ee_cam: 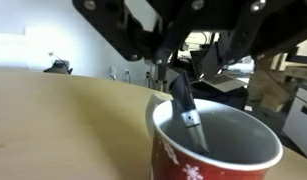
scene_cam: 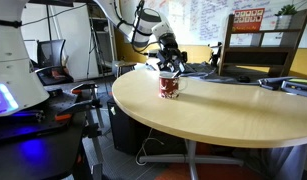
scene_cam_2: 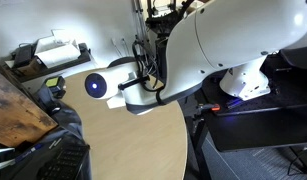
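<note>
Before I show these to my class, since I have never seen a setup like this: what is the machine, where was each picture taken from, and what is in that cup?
The machine is a white robot arm ending in a two-fingered black claw. Two pictures come from cameras standing in the room. One looks across a round wooden table at the claw poised over a red cup with white patterns. The other stands close behind the arm, so its white body fills a large part of that picture and hides the claw and cup. The third comes from a camera on the wrist, looking down past the claw into the cup. A dark pen-like object stands slanted inside, leaning against the rim. The claw's fingers sit just above its top end; whether they grip it, I cannot tell.
</note>
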`<action>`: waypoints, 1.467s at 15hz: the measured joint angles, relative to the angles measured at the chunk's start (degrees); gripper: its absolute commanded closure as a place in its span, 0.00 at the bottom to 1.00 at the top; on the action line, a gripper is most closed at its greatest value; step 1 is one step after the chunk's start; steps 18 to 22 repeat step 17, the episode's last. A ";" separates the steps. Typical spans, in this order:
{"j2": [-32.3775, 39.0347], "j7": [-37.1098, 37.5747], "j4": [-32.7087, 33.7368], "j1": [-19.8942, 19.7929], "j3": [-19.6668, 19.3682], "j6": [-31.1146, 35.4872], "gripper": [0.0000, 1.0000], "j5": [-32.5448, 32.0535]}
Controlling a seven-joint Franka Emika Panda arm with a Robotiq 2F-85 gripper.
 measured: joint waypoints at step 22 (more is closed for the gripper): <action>-38.80 -24.12 -25.90 2.12 -2.06 26.89 0.00 -2.03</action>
